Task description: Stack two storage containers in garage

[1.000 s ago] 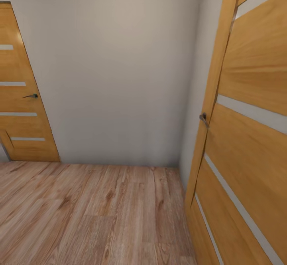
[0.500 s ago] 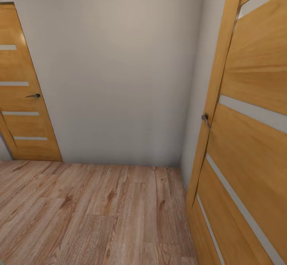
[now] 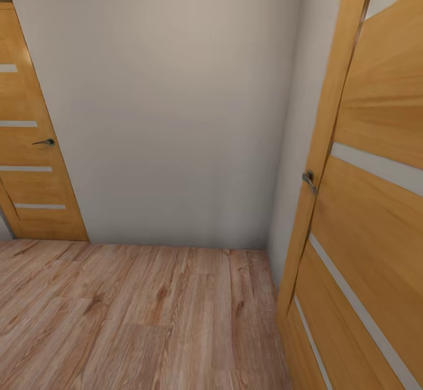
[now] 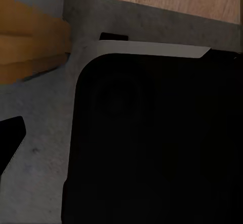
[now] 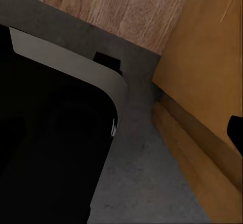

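The two storage containers are out of view. I face a corner of a room with a light wood-plank floor [image 3: 147,319] and a plain cream wall [image 3: 176,114]. The left wrist view looks down on a black rounded body of the robot [image 4: 162,143] over a grey speckled surface [image 4: 45,133], with a dark tip [image 4: 10,138] at the frame's edge. The right wrist view gives the same black body [image 5: 45,143] and a dark tip [image 5: 236,129] beside an orange door [image 5: 207,57]. Neither tip tells me how the jaws stand.
A shut orange wooden door [image 3: 29,161] with a dark handle [image 3: 44,142] stands at the far left. A second orange door [image 3: 376,202] with a handle [image 3: 308,180] stands very close along my right side. Floor room lies ahead and to the left.
The whole head view has shifted a little and the right door sits slightly further right in the picture, so the camera has moved. Nothing in the room has moved.
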You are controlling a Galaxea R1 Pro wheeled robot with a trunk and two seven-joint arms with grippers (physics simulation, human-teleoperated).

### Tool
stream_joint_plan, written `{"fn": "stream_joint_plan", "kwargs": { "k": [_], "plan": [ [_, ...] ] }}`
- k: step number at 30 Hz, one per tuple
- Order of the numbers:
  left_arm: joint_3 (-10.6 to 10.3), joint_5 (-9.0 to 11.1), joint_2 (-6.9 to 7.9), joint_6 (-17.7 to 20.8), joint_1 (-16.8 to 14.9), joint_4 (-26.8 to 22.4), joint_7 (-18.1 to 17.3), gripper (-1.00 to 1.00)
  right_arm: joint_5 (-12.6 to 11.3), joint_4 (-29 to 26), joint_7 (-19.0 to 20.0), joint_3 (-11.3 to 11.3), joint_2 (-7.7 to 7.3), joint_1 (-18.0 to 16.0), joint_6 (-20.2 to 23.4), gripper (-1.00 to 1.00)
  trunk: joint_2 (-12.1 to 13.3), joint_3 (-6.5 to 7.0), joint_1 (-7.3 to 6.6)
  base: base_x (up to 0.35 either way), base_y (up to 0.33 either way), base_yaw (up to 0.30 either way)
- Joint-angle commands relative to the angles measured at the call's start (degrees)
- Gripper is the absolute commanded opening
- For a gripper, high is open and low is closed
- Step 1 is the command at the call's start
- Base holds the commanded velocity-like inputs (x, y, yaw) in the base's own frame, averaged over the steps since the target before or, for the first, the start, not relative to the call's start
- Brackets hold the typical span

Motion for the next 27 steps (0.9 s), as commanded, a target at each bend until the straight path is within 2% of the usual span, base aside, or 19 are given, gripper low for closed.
{"fn": "stream_joint_plan", "kwargs": {
  "k": [1,10,19,27],
  "plan": [
    [0.02,0.44,0.00,-0.15,-0.02,0.03,-0.03,1.00,-0.54,0.18,0.08,0.48,0.03,-0.06,-0.32,1.00,-0.03,-0.06,0.03,0.233,0.000,0.000],
    [0.09,0.42,-0.05,-0.13,-0.02,0.01,0.06,1.00,-0.55,0.18,0.08,0.49,0.10,-0.06,-0.10,1.00,-0.03,-0.06,0.03,0.047,0.000,0.000],
    [0.08,0.40,-0.01,-0.14,-0.02,-0.02,0.02,1.00,-0.54,0.18,0.08,0.50,0.12,-0.06,-0.10,1.00,-0.03,-0.06,0.03,0.211,0.000,0.000],
    [0.12,0.41,-0.06,-0.15,-0.02,-0.02,0.13,1.00,-0.54,0.18,0.08,0.47,0.05,-0.06,-0.10,1.00,-0.03,-0.06,0.03,0.023,0.000,0.000]
  ]
}}
